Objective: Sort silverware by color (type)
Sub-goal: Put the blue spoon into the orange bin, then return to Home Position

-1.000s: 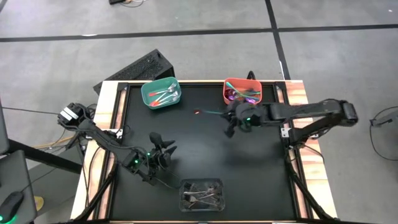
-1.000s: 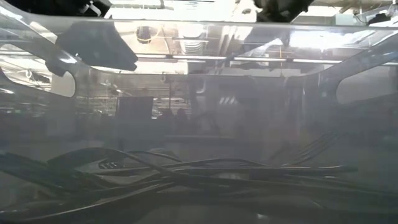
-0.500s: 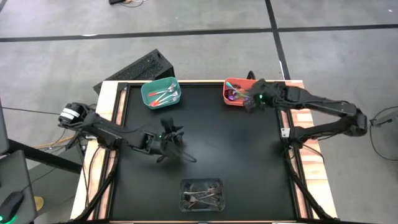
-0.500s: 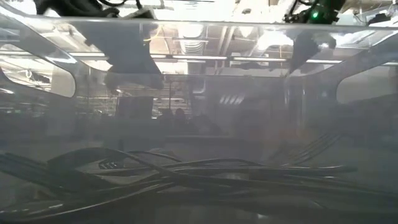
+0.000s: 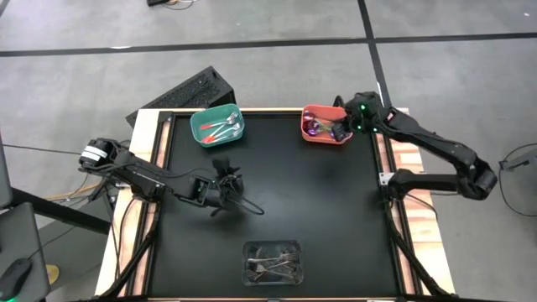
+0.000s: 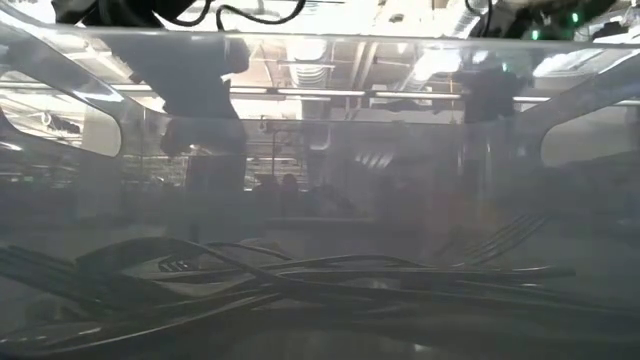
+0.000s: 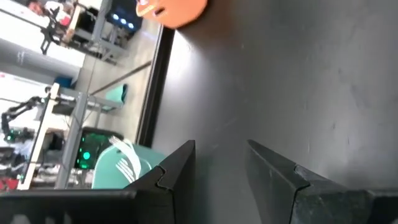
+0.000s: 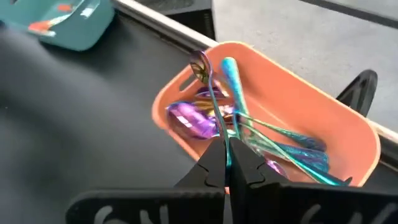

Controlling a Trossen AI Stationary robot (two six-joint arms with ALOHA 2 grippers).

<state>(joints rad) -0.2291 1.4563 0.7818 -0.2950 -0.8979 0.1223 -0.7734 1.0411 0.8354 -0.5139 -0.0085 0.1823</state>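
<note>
A grey concrete floor surrounds a black tabletop [image 5: 285,210] edged in pale wood.

Right pincer [image 8: 227,163]: hovers just above the orange bin [image 5: 315,134], fingers pressed together. A thin iridescent spoon [image 8: 208,93] appears to rise from between the tips, its bowl toward the bin's far rim; whether the tips actually clamp its stem cannot be confirmed. Below and ahead of the pincer the bin holds more of the silverware, including a purple-headed piece [image 8: 193,119] and teal handles [image 8: 292,146].

Left pincer [image 7: 217,168]: sits low over bare tabletop, fingers apart, nothing between them. The teal bin [image 5: 217,125], with a few forks and spoons in it, lies well beyond it. A clear tray [image 5: 273,261] of dull grey cutlery stands apart toward the front edge.

Handling assessment: the pieces look light, rigid and slender, with polished heads likely to slip under pressure. The handle, near mid-length, is judged the safer hold; a grip at the extreme end would let the piece swing. Overlapping pieces in the orange bin could snag or be dragged along.
</note>
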